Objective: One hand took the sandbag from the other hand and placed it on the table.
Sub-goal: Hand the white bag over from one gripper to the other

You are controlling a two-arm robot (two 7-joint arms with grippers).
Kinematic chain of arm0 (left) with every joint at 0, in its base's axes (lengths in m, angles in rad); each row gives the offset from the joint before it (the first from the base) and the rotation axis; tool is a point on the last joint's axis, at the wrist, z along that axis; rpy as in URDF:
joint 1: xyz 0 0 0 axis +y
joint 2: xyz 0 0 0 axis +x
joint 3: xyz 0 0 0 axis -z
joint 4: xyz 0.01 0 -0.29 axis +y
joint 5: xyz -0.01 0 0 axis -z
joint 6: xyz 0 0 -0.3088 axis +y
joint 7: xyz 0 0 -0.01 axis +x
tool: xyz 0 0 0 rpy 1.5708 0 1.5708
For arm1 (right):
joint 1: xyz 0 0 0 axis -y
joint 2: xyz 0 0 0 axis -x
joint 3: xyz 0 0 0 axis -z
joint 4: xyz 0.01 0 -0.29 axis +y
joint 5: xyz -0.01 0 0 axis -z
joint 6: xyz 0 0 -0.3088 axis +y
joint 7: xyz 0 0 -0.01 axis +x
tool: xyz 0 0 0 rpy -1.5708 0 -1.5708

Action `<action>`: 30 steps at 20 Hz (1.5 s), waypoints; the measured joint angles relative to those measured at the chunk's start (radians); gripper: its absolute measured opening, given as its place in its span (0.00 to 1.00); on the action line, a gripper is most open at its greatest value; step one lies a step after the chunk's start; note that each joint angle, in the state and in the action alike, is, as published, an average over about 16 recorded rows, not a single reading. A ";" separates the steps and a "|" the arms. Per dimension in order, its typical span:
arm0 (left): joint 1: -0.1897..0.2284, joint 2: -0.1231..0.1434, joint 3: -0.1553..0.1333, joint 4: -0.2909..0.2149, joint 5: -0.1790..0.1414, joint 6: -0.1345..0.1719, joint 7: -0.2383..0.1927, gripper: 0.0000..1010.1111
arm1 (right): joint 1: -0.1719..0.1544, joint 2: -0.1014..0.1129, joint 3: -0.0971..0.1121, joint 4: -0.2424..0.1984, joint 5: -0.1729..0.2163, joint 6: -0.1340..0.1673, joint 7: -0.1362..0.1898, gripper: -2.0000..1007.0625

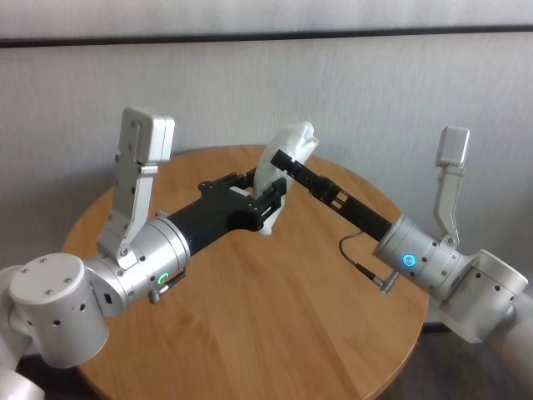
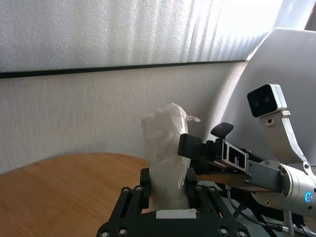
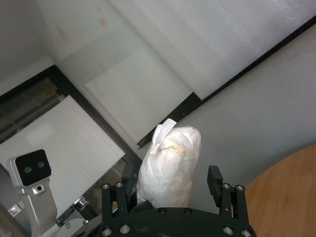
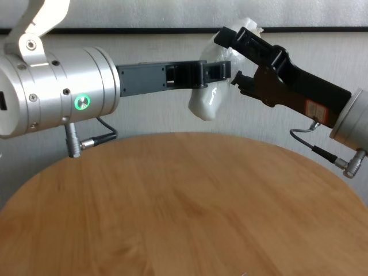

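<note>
The white lumpy sandbag [image 1: 293, 143] hangs in the air above the far part of the round wooden table [image 1: 275, 317]. My left gripper [image 1: 265, 190], on the green-ringed wrist, is shut on the bag's lower half; the left wrist view shows the bag [image 2: 165, 143] clamped between its fingers. My right gripper [image 1: 287, 156], on the blue-ringed wrist, reaches in from the right and straddles the bag's upper half. In the right wrist view its fingers [image 3: 215, 178] stand apart, with a gap beside the bag [image 3: 168, 163]. The pinched tip points upward.
A grey wall stands close behind the table's far edge. Each wrist carries a tall white camera mast [image 1: 137, 167], the right one [image 1: 450, 179] too. A cable [image 1: 358, 250] loops off the right wrist. The tabletop [image 4: 184, 207] lies bare below both arms.
</note>
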 joint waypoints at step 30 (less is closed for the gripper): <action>0.000 0.000 0.000 0.000 0.000 0.000 0.000 0.44 | -0.001 0.011 -0.012 -0.010 0.012 -0.014 -0.009 0.59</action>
